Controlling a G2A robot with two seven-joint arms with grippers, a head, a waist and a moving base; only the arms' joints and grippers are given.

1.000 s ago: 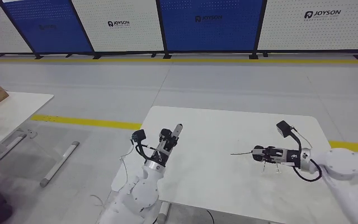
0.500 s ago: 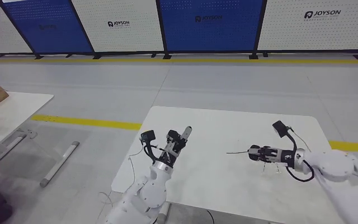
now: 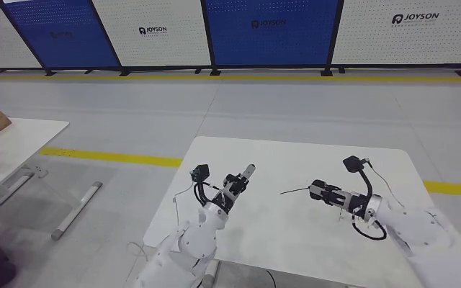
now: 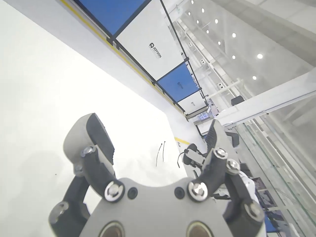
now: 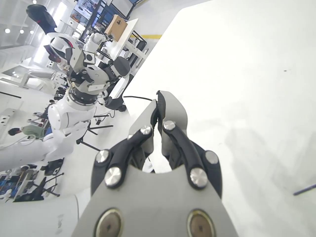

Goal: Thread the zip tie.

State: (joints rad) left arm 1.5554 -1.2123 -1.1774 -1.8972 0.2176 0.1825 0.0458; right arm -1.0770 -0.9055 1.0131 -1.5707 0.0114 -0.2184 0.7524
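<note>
A thin black zip tie [image 3: 294,191] sticks out sideways over the white table [image 3: 288,155], and my right gripper [image 3: 312,190] is shut on its one end. In the right wrist view the pads of the right gripper [image 5: 157,102] are pressed together and the zip tie [image 5: 138,97] juts out past them. My left gripper [image 3: 240,178] hangs above the table's left part, a short way from the tie's free tip. In the left wrist view the left gripper [image 4: 156,129] is open with nothing between its fingers.
Two spare black zip ties [image 4: 160,152] lie on the table near the right arm. The table's near edge [image 3: 216,248] runs just under the left arm. A dark strip [image 5: 305,189] lies on the table beside the right gripper.
Both arms have drawn toward the table's middle: the right gripper carried the zip tie leftward, and the left gripper moved right and slightly forward. The gap between them has shrunk.
</note>
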